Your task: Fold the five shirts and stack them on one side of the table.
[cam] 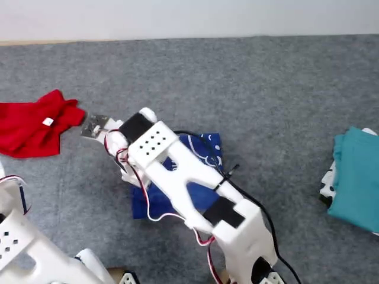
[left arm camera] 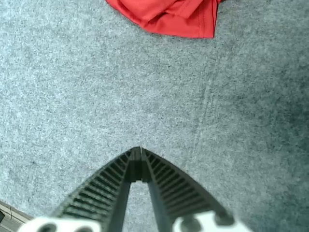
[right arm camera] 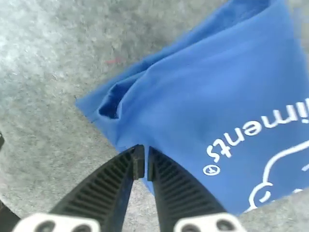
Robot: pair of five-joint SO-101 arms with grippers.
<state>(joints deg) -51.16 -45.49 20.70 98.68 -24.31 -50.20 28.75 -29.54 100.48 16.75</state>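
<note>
at the far left of the grey felt table (cam: 266, 83) a red shirt (cam: 32, 127) lies crumpled, not folded, with a small white label showing. below it, in the near-left corner, sits the left arm (cam: 26, 242); the left gripper (left arm camera: 140, 155) has its two ribbed fingers brought together at the tips with nothing between them, high over bare felt, the red shirt well apart from them. in the middle the right arm (cam: 189, 177) stretches across the table towards the red shirt and lies over a blue shirt (cam: 204, 148), which is folded into a rough rectangle with white print on it. the right gripper (right arm camera: 144, 162) sits at one corner of the blue shirt, fingers drawn nearly together on the hem; it seems to pinch the cloth, though the fingers hide the very edge. at the far right edge a folded teal shirt (cam: 358, 177) rests on top of a black-and-white patterned garment (cam: 327, 182), well apart from the blue one.
</note>
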